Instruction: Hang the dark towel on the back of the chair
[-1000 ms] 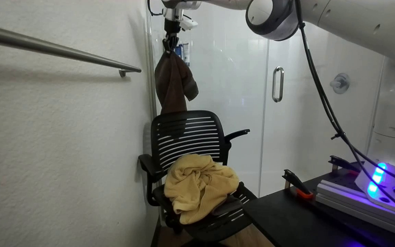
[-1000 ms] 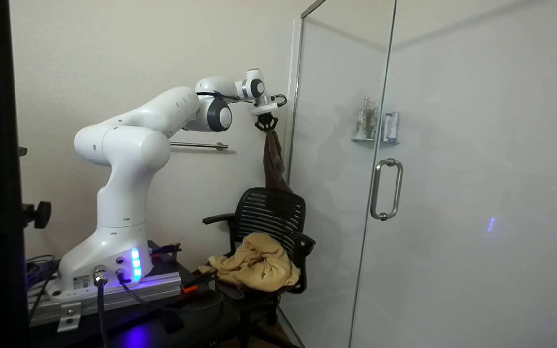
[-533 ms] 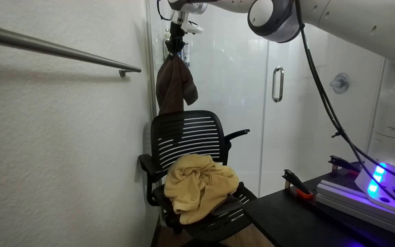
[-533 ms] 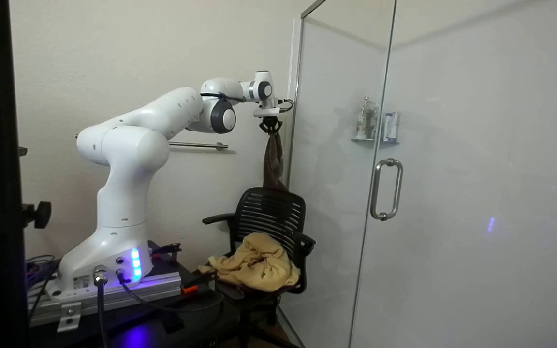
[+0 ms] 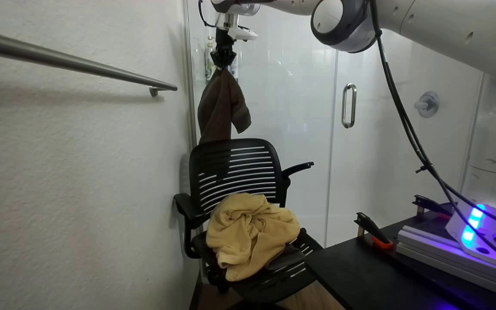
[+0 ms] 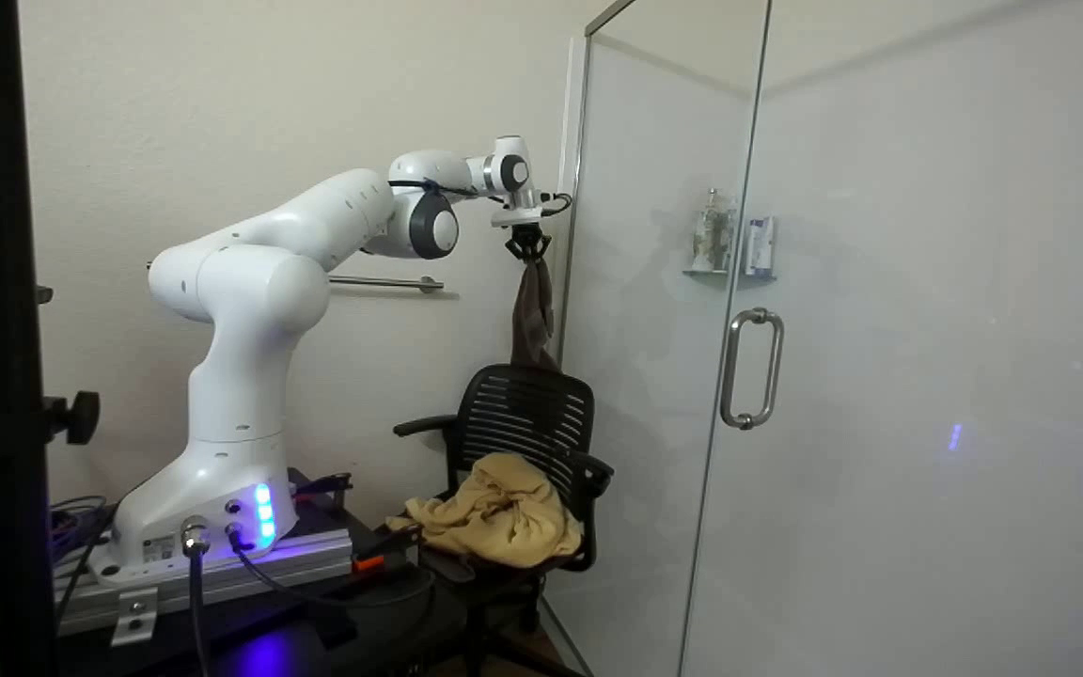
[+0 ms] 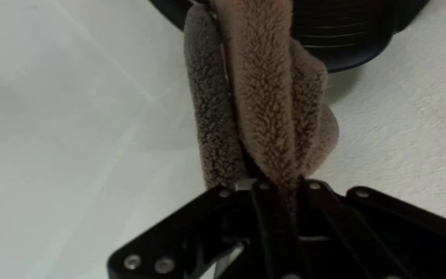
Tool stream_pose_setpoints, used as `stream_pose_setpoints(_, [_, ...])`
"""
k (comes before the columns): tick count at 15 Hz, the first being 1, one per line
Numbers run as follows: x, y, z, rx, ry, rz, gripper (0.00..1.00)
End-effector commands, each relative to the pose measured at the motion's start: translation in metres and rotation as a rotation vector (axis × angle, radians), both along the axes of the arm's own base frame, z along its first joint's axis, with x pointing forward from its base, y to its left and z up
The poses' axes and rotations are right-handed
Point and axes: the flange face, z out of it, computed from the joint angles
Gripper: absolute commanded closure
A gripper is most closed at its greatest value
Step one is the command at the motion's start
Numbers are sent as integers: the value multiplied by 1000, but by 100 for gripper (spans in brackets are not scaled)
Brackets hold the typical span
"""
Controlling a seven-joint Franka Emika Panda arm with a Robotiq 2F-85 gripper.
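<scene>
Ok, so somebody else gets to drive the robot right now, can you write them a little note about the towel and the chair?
Tool: shut on the brown towel, higher than the office chair's backrest.
Towel: pinched at the top, hanging down; its lower part is behind the backrest, showing through the gaps. I can't tell if they touch.
Also there: a yellow cloth heaped on the seat.
Done: towel lifted and at the chair.
Left: it isn't draped over the backrest yet. Probably lay it across the top edge, then let go gently.
</scene>
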Motion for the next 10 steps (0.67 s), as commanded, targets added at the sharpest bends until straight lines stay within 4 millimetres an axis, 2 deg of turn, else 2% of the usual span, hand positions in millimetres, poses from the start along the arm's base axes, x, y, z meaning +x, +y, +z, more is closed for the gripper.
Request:
stream_pose_setpoints(1, [-3, -14, 38, -119, -124, -20, 97])
stream_pose_setpoints(2, [1, -8, 17, -63, -71, -20, 89])
stream_pose_setpoints(5, [-2, -12, 32, -94, -106, -31, 89])
stream_pose_setpoints(10, [-2, -12, 32, -99, -107, -32, 89])
